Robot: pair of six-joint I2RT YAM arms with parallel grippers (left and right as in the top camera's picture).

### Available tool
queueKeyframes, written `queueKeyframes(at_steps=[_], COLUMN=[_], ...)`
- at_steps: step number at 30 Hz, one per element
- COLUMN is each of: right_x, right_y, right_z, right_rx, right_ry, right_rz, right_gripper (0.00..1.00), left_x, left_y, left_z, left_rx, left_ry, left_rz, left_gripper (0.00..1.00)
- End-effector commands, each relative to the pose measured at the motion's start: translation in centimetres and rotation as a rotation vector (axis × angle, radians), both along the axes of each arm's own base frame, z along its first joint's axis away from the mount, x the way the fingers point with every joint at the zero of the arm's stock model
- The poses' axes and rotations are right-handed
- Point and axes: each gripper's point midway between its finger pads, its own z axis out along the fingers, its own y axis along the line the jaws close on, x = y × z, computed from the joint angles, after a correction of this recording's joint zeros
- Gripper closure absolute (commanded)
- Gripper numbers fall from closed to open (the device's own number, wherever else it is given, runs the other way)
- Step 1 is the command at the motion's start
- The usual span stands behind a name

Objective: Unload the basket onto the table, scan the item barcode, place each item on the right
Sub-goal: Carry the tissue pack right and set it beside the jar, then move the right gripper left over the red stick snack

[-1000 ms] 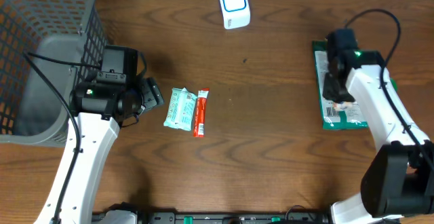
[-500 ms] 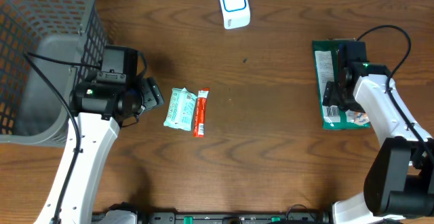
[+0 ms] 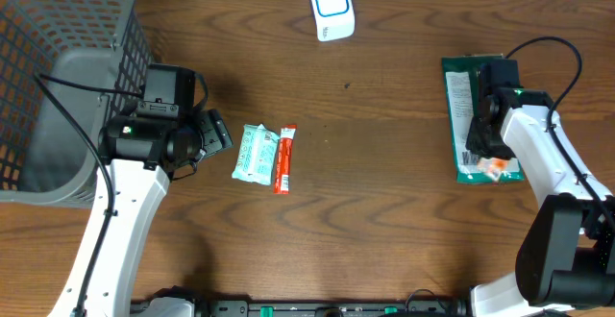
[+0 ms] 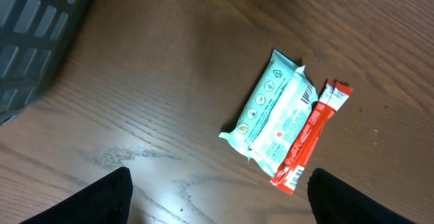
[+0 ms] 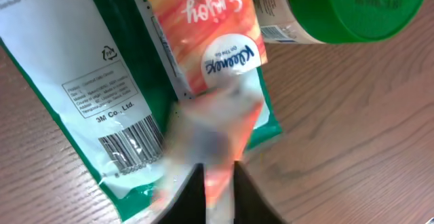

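The right claw [image 5: 215, 191] stands narrow, pinching the near end of the orange tissue pack [image 5: 203, 41]. The pack's long axis runs straight up the frame away from the claw, at the right side of the worktop [image 3: 384, 211]. It is soft, glossy film and lies on a flat green packet [image 5: 74, 81], beside a round green-lidded jar [image 5: 339, 10]. The white scanner [image 3: 332, 8] sits well apart at top centre. The left claw [image 4: 217, 200], spread wide, hovers far off at the left.
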Motion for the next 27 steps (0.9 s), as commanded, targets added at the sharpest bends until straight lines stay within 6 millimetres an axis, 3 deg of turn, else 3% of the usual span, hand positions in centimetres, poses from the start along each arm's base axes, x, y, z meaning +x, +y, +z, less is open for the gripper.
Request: queueKeyframes(at_steps=[1,2,4,7,10,12,15,19,22,27], right_x=[-0.1,-0.1,-0.1,-0.1,0.6,1.5,3.3,4.5,4.6,4.2], right_y=[-0.1,-0.1,-0.1,0.1,1.5,3.7,8.5,15.5,18.8,23.8], right_z=[0.2,0.2,0.2,0.1,-0.4,-0.8,-0.7,1.4,2.6,3.4], right_rx=[-0.006,-0.006,-0.006,0.007,0.096,0.224,0.492,0.848,0.968,1.019], right_ry=[-0.003,-0.002,-0.002,-0.005,-0.03,-0.068,-0.14,-0.205,-0.218,-0.212], right_rz=[-0.004,-0.004,-0.004,-0.003,0.01,0.032,0.094,0.218,0.296,0.404], right_gripper=[0.29,0.18,0.1,0.07,0.06,0.06,0.05,0.01,0.01,0.01], left_x=[0.1,0.1,0.1,0.1,0.1,0.1,0.1,0.1,0.1,0.1], left_y=[0.4,0.4,0.4,0.4,0.4,0.4,0.4,0.4,0.4,0.4], left_z=[0.2,0.2,0.2,0.2,0.2,0.2,0.2,0.2,0.2,0.2], left_rx=[0.015,0.015,0.015,0.015,0.015,0.015,0.015,0.015,0.015,0.015], left_ry=[-0.006,-0.006,-0.006,-0.006,-0.006,-0.006,-0.006,-0.006,-0.006,-0.006], left_rz=[0.001,0.001,0.001,0.001,0.001,0.001,0.001,0.001,0.001,0.001], left_gripper=[0.17,0.17,0.16,0.17,0.17,0.17,0.17,0.17,0.17,0.17])
